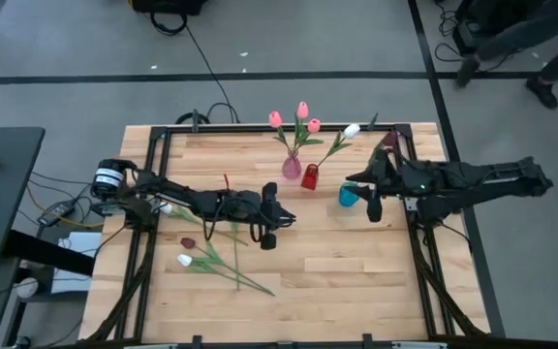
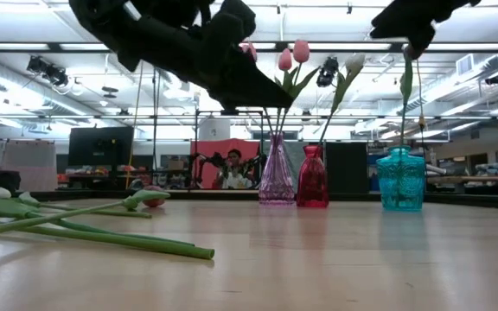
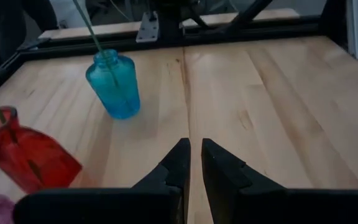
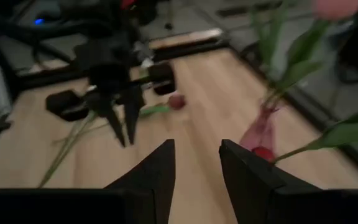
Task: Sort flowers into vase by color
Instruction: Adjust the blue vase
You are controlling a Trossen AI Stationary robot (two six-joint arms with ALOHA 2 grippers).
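Three pink tulips point(image 1: 302, 111) stand in the purple vase point(image 1: 292, 167). A white tulip point(image 1: 352, 130) leans out of the red vase point(image 1: 310, 176), and a dark maroon tulip point(image 1: 390, 139) has its stem in the blue vase point(image 1: 349, 195). More tulips lie flat on the table's left half, among them a white head point(image 1: 184, 260) and a maroon head point(image 1: 188, 242). My left gripper point(image 3: 195, 149) hovers over mid-table with only a narrow gap between its fingers, holding nothing. My right gripper point(image 4: 196, 155) is open and empty, raised just right of the blue vase.
The three vases stand close together in a row at the far middle of the table. A black frame point(image 1: 163, 136) runs round the table's edges. Bare wood point(image 1: 356, 271) lies near and right of the centre. A person sits far off in the room point(image 2: 232, 168).
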